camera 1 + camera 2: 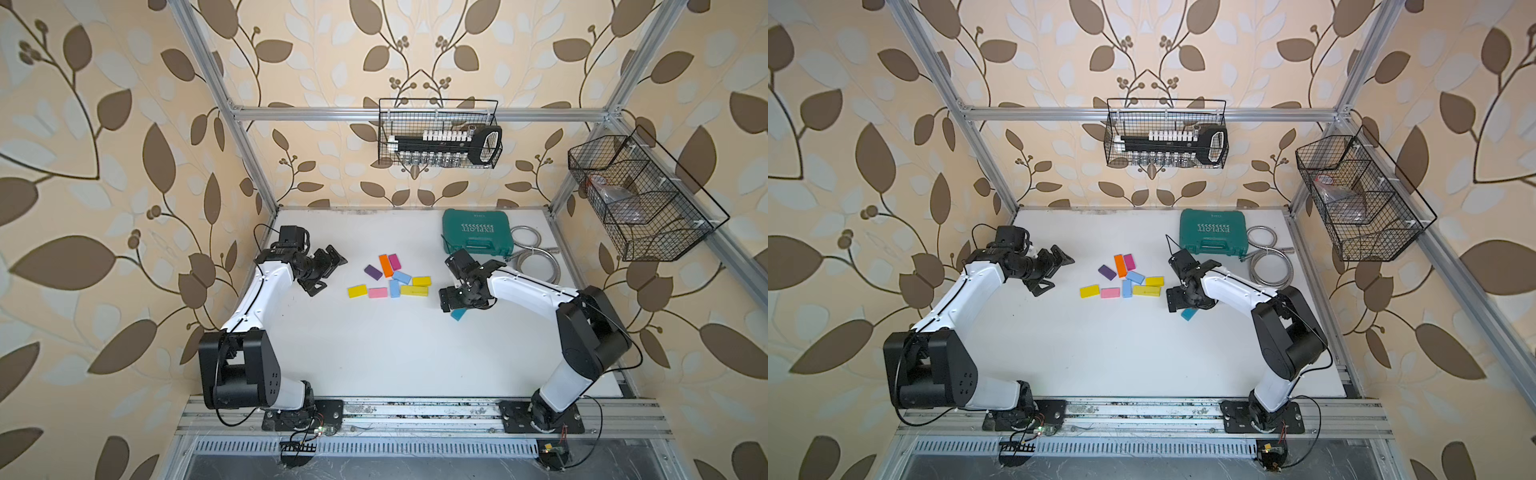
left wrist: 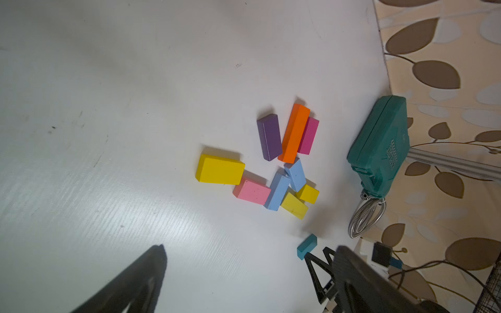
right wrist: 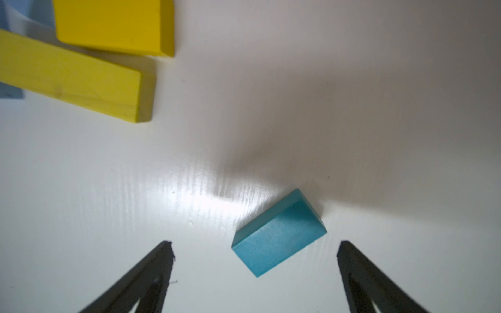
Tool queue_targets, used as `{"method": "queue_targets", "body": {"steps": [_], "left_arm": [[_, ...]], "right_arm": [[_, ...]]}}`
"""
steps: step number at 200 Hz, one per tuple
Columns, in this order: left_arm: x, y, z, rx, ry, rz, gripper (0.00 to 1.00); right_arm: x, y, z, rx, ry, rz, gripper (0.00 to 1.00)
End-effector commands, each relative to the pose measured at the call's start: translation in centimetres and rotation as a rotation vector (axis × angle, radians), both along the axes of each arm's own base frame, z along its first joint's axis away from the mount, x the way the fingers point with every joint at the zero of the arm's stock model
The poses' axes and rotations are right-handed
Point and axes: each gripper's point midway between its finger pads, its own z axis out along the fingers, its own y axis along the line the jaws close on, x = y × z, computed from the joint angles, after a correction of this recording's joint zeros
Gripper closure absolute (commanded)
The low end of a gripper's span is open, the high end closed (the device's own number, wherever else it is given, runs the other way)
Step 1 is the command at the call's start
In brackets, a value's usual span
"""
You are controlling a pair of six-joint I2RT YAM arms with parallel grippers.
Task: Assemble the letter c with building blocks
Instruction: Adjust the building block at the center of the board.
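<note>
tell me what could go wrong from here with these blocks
1. The teal block lies skewed between the tips of the right gripper, jaws open; closing now may catch its corners and twist it.
2. The pink block, light blue block and yellow bar touch; lifting one may drag its neighbours.

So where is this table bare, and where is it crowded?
Bare: the wide stretch between the block cluster and the front rail; also the far strip between left gripper and green case. Crowded: the cluster, the hose beside the case, the teal block below the right gripper.
</note>
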Motion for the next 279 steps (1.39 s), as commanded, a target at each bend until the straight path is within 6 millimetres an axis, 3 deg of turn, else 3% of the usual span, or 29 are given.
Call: {"method": "queue_targets", "body": {"steps": [1, 72, 77, 92, 162, 243, 279], "left_arm": [[0.2, -0.1, 1.5, -0.001, -0.031, -0.031, 0.01], [0.4, -0.2, 1.3, -0.009, -0.023, -0.026, 0.01], [0.6, -0.1, 0.3, -0.014, 0.007, -0.026, 0.01], [0.6, -0.2, 0.4, -0.013, 0.003, -0.027, 0.01], [0.7, -0.1, 0.6, -0.013, -0.003, -0.023, 0.01], [0.6, -0.1, 0.7, -0.014, -0.006, -0.014, 0.01], [0.2, 0.0, -0.1, -0.010, 0.013, -0.009, 0.01]], "right_arm": [[-0.1, -1.1, -0.6, -0.102, 0.027, 0.105, 0.07], [0.3, -1.7, -2.2, -0.171, 0.057, 0.160, 0.09], [0.3, -1.7, -2.2, -0.170, 0.059, 0.166, 0.09], [0.1, -1.6, -2.5, -0.164, 0.068, 0.176, 0.10], [-0.8, -0.3, -2.2, -0.090, 0.098, 0.223, 0.17], [-1.2, -0.4, -2.2, -0.089, 0.121, 0.211, 0.34], [-1.0, -0.2, -1.7, -0.068, 0.103, 0.164, 0.44]]}}
